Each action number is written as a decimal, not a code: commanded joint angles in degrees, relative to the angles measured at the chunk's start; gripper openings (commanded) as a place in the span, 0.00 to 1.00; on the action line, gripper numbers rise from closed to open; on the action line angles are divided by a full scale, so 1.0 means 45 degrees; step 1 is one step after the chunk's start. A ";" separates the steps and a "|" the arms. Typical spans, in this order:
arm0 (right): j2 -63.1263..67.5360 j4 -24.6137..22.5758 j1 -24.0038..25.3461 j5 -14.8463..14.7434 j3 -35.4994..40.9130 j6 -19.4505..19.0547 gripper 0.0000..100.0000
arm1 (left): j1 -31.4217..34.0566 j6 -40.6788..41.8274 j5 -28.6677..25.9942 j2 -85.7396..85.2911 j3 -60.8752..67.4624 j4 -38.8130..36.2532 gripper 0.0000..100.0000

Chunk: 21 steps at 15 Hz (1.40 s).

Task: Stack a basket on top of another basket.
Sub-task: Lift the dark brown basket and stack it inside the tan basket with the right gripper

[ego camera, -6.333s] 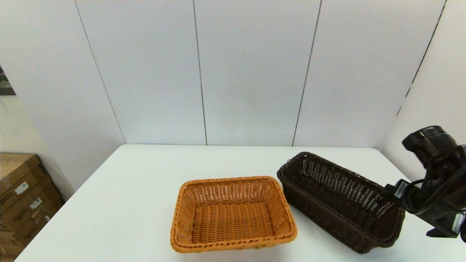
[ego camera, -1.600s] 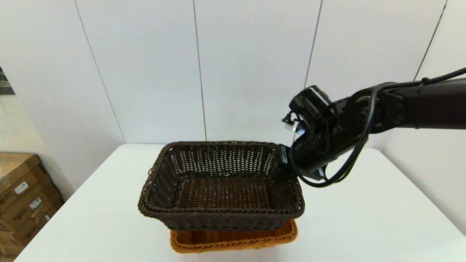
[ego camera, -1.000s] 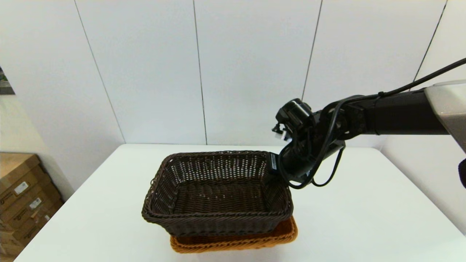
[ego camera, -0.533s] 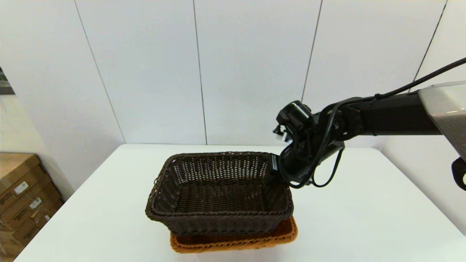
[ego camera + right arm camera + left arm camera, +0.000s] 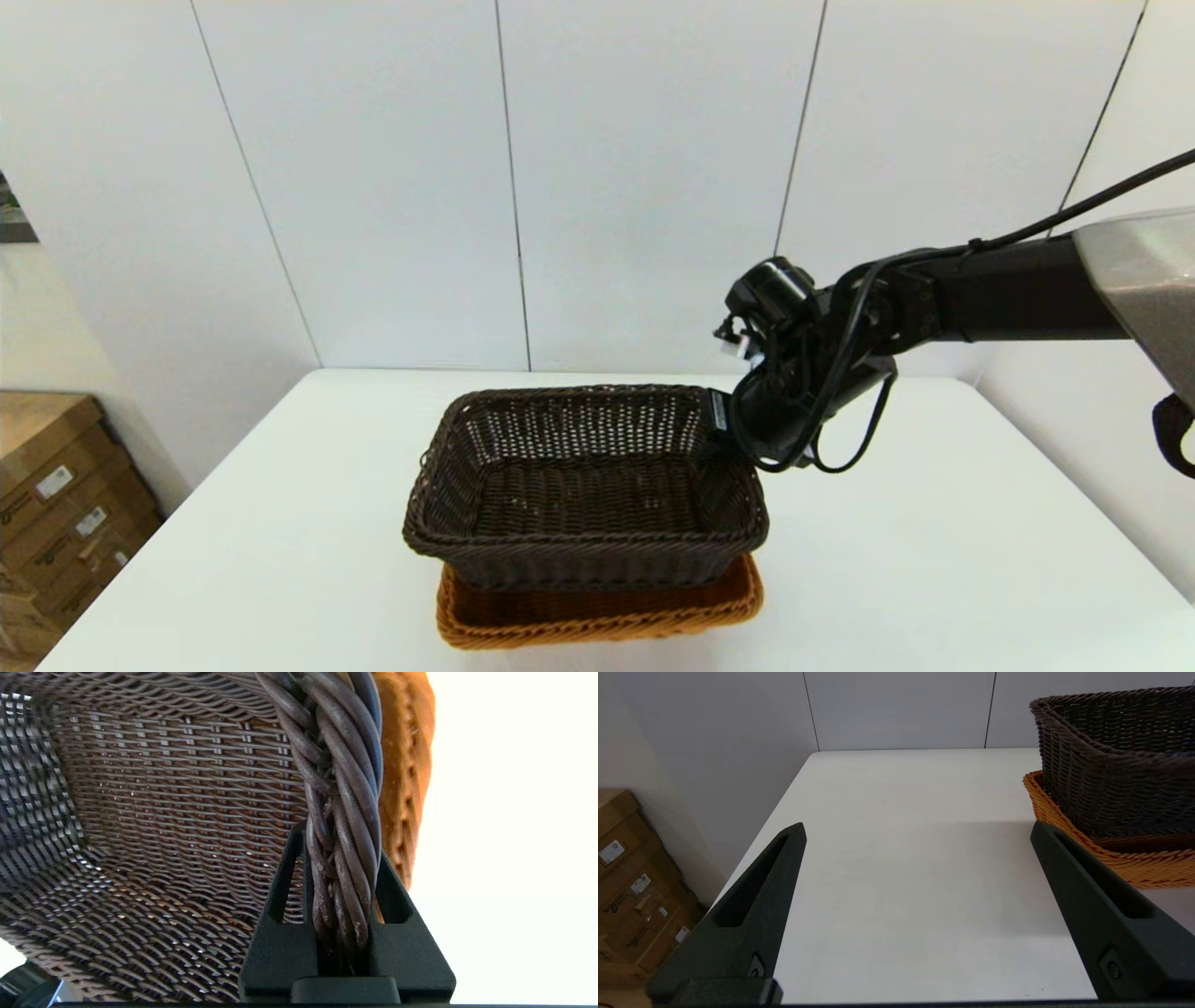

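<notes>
Wicker dark basket (image 5: 586, 485) sits partly inside orange basket (image 5: 597, 611), right tool (image 5: 343, 872) pinching its rim. We lower level, square rims, then release. Left tool (image 5: 915, 830) spread, idle over desk (image 5: 934, 560).

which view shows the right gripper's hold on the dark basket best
The right wrist view: the right gripper is shut on the braided rim of the dark basket, one finger on each side. The head view shows the gripper at the basket's far right corner, fingers hidden. The left wrist view shows only the basket, not that gripper.
</notes>
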 commanded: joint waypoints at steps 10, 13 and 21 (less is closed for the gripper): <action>0.0068 0.0052 0.0043 0.0041 0.0019 -0.0104 0.00 | 0.0004 0.0004 0.0004 -0.0005 0.0000 -0.0003 1.00; 0.0127 0.0052 0.0063 0.0041 0.0019 -0.0124 0.00 | 0.0004 0.0004 0.0004 -0.0005 0.0000 -0.0003 1.00; 0.0127 0.0052 0.0063 0.0022 0.0058 -0.0260 1.00 | 0.0004 0.0004 0.0004 -0.0005 0.0000 -0.0003 1.00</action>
